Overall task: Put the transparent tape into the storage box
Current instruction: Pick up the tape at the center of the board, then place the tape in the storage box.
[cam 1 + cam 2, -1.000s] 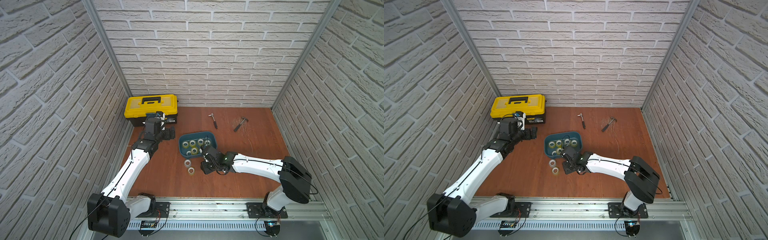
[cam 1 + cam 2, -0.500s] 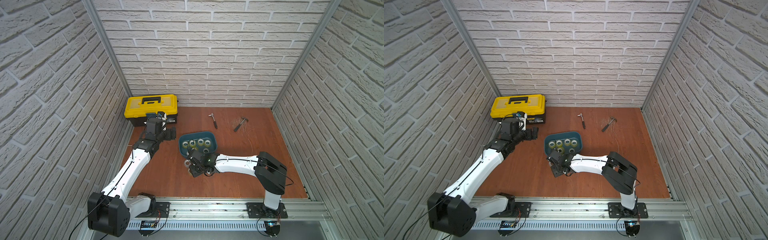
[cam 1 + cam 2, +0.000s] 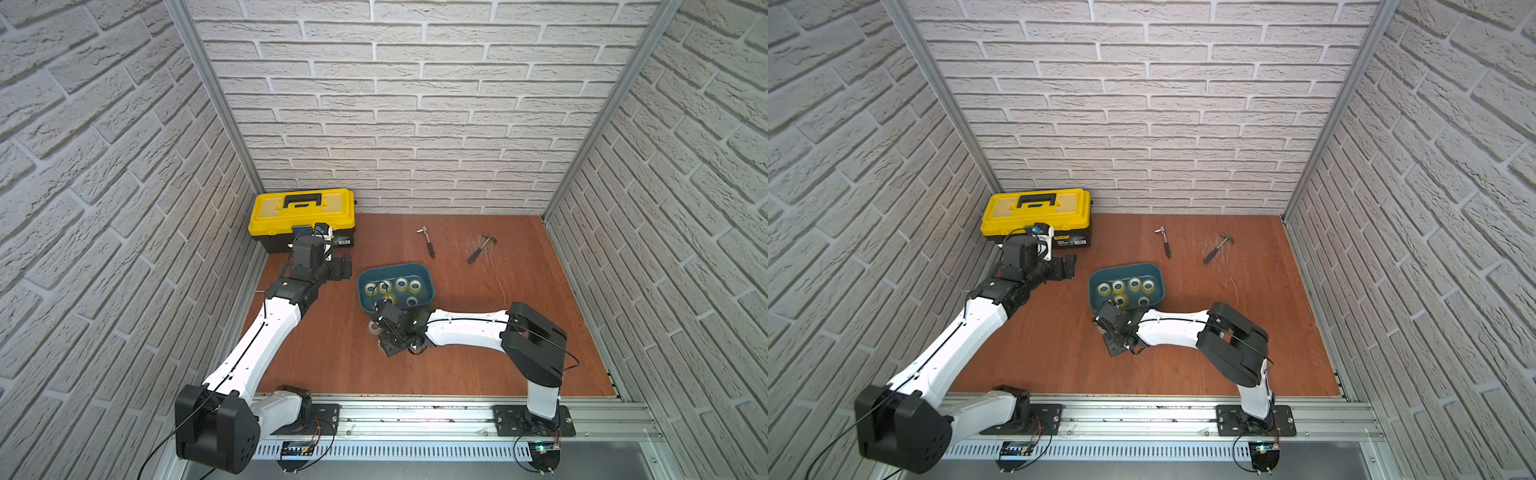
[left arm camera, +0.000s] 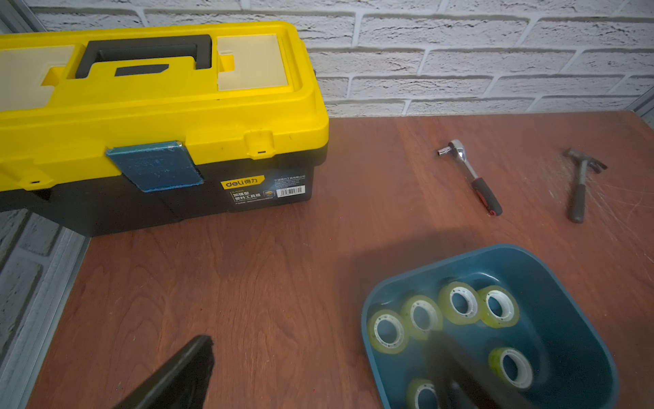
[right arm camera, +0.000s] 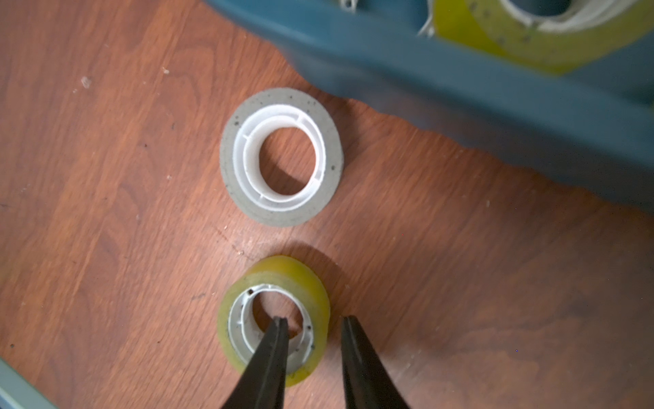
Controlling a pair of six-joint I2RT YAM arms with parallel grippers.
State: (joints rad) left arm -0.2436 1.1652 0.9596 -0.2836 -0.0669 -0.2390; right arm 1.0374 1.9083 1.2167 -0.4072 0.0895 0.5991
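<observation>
- Straddling the wall of a transparent tape roll (image 5: 283, 272), right end effector (image 5: 314, 320); a pinch cannot be told
- Roll lies on the counter (image 5: 106, 177) just outside the storage box (image 5: 460, 88)
- Left end effector (image 3: 345, 268) spread

A robot lab cell dressed as a workshop: brick-patterned wall panels (image 3: 415, 104) in metal framing (image 3: 216, 99), a wooden tabletop (image 3: 498, 353), a yellow toolbox (image 3: 302, 212), a hammer (image 3: 480, 248), a ratchet wrench (image 3: 428, 243).

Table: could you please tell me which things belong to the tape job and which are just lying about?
Job: yellow roll, grey roll, box, right pincer.
Lying about: toolbox, ratchet, hammer.
</observation>
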